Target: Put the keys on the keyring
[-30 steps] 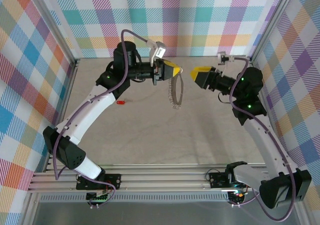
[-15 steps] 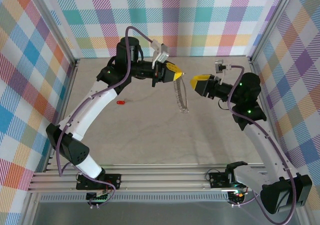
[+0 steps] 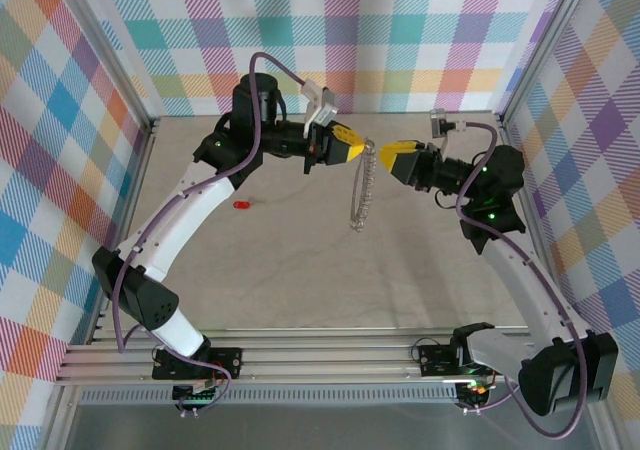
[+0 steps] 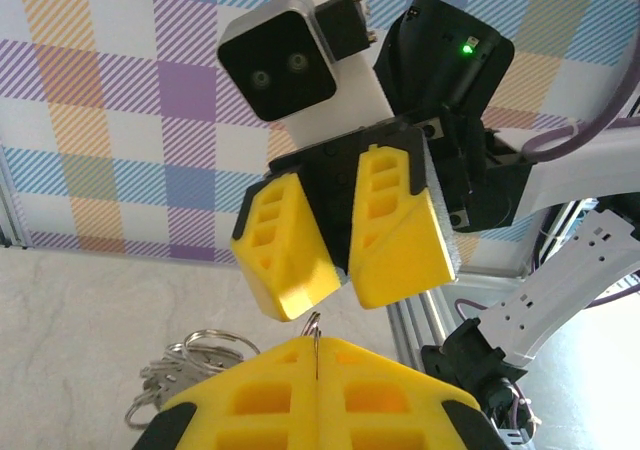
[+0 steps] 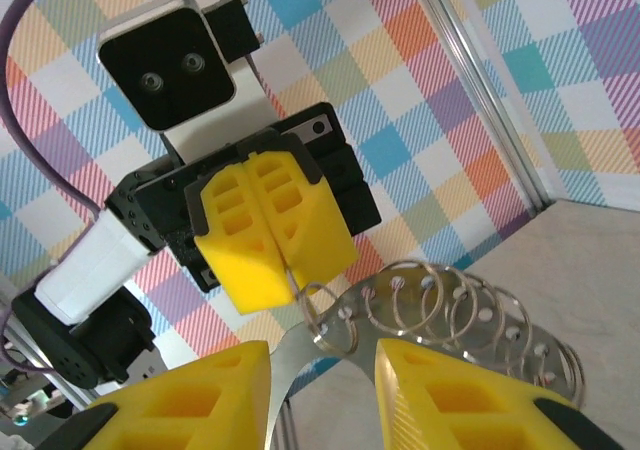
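Observation:
The keyring (image 3: 360,195) is a curved silver metal strip with holes that carries several split rings (image 5: 450,305). It hangs above the table from one thin ring. My left gripper (image 3: 357,148) is shut on that ring (image 4: 314,328), high at the back centre. Facing it tip to tip is my right gripper (image 3: 384,154), open, its yellow fingers (image 5: 460,400) just short of the strip's upper end (image 5: 300,355) without touching it. In the right wrist view the left gripper (image 5: 283,267) pinches the ring just above. A small red-headed key (image 3: 241,205) lies on the table to the left, under the left arm.
Plaid walls enclose the beige table (image 3: 300,270) at the back and on both sides. Aluminium posts (image 3: 525,80) stand at the corners and rails (image 3: 330,355) run along the near edge. Purple cables (image 3: 262,70) loop over both arms.
My right gripper still faces the left gripper, and its fingers have narrowed. The left gripper shifted slightly right, and the hanging keyring swung beneath it.

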Robot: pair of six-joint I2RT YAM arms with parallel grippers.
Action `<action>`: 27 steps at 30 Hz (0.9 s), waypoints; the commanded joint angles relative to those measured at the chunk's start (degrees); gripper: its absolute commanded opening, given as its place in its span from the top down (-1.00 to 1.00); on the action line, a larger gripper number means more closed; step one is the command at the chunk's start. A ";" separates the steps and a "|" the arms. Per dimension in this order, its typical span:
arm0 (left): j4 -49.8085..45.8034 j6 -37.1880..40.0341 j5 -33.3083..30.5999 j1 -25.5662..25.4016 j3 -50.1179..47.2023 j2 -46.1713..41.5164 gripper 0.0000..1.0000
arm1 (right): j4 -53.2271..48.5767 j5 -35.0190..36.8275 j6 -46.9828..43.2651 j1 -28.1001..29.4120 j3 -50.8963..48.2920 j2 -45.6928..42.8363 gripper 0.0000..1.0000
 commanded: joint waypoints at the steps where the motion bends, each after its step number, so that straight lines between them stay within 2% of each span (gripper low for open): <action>1: 3.79 -0.75 1.48 -0.78 -0.06 -1.16 1.00 | 9.68 -1.92 5.71 0.32 1.16 1.58 0.36; 8: 4.50 -1.65 1.67 -0.96 -0.33 -1.09 1.00 | 12.88 -0.44 8.07 1.06 1.36 3.83 0.39; 11: 4.50 -1.83 2.07 -1.03 -0.33 -1.18 1.00 | 8.12 2.85 6.02 1.07 2.04 4.21 0.48; 16: 4.50 -2.50 2.29 -1.13 -0.72 -1.90 1.00 | -0.13 7.96 2.63 1.06 3.46 5.04 0.49; 21: 5.06 -3.20 2.19 -1.31 -1.61 -2.31 1.00 | -0.99 8.70 2.41 1.07 3.82 5.07 0.46; 27: 5.86 -4.19 2.02 -1.43 -2.00 -2.31 1.00 | -6.21 8.85 -0.74 1.06 2.58 0.39 0.43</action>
